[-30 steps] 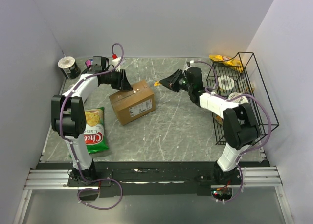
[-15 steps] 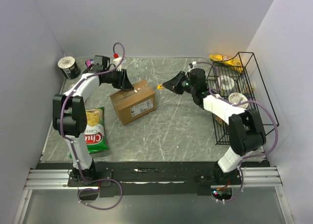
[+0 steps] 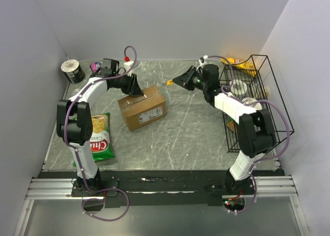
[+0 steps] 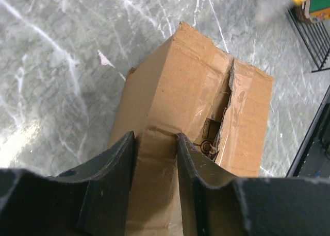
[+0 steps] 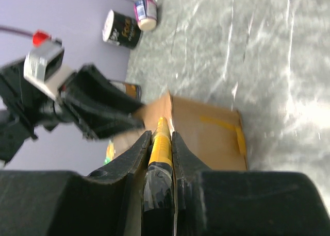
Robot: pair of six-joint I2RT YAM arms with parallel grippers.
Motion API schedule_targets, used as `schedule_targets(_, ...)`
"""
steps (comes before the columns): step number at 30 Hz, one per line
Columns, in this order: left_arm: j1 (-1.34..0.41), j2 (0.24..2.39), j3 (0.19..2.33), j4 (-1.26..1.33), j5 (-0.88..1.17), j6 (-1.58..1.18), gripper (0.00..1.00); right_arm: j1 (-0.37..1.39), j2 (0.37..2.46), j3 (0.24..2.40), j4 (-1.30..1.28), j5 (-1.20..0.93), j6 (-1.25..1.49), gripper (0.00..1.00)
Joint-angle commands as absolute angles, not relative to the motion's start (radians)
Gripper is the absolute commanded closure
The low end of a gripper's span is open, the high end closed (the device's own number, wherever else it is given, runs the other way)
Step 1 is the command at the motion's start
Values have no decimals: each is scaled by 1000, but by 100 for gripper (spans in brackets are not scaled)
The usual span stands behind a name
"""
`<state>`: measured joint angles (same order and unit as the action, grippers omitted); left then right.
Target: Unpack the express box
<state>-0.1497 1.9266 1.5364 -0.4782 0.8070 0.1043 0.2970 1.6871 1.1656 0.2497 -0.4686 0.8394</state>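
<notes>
Top view: we find the large brown rectangular cardboard express box (image 3: pixel 142 108) left of centre on the grey marbled tabletop (image 3: pixel 180 138); left wrist: the left gripper (image 4: pixel 154 138) has its fingers pinching the box's split end; right wrist: the right gripper (image 5: pixel 160 134) has its fingers clamped on a slim yellow tool (image 5: pixel 161 128).

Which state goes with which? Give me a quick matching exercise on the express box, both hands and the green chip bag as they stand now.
Things:
1. express box
2. left hand
3. right hand
4. green chip bag

States:
A. gripping a yellow tool
B. lying flat, clear of both hands
C. top seam torn open
D. clamped on the box's flap edge

Pairs: 1-C, 2-D, 3-A, 4-B
</notes>
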Motion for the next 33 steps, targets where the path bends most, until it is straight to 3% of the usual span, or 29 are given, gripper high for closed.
schedule_targets(1, -184, 1908, 1514, -525, 778, 160, 99, 296, 1761, 1275, 331, -483, 830, 100)
schedule_targets(33, -181, 1947, 1540, -525, 744, 150, 99, 322, 1741, 1190, 345, -499, 848, 100)
